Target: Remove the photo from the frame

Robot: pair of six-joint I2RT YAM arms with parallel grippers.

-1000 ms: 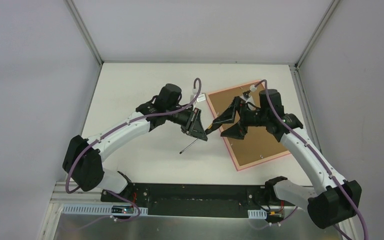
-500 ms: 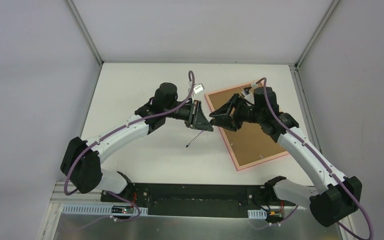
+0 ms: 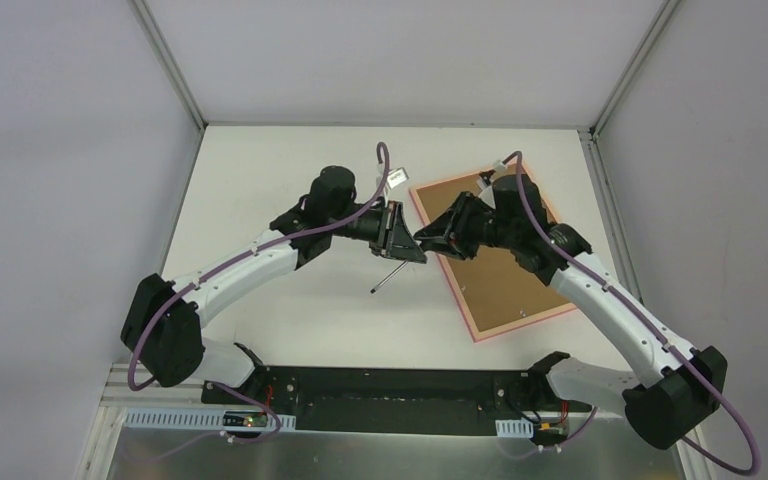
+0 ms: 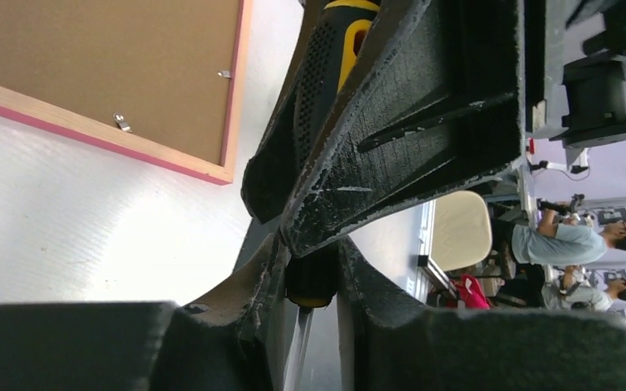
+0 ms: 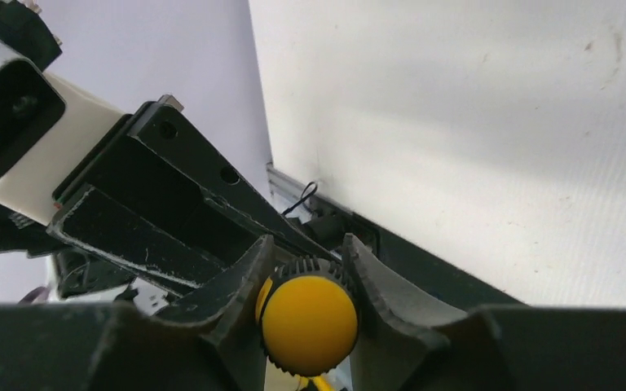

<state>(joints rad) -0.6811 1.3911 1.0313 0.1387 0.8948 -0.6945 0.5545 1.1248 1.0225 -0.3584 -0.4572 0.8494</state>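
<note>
- Just off the left edge of the frame (image 3: 455,290), the screwdriver (image 3: 384,281) hung over the counter (image 3: 290,170), tip toward the arm bases, handle clamped in the left pincer (image 3: 407,250).
- The right pincer (image 5: 307,259), gaping above the frame a second ago, had swung to that same edge and narrowed around the handle's yellow cap, apparently gripping it. A handover, I'd say.
- Beyond them, the photo (image 3: 505,285) lay inside the frame, brown backing up, small clips (image 4: 119,121) at its rim; removal hadn't begun.

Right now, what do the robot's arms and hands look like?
The left arm and right arm are smooth white shells with bulky black joints; a purple cable runs along each. The left hand and right hand are matte black, with two rough, wedge-shaped fingers.
</note>
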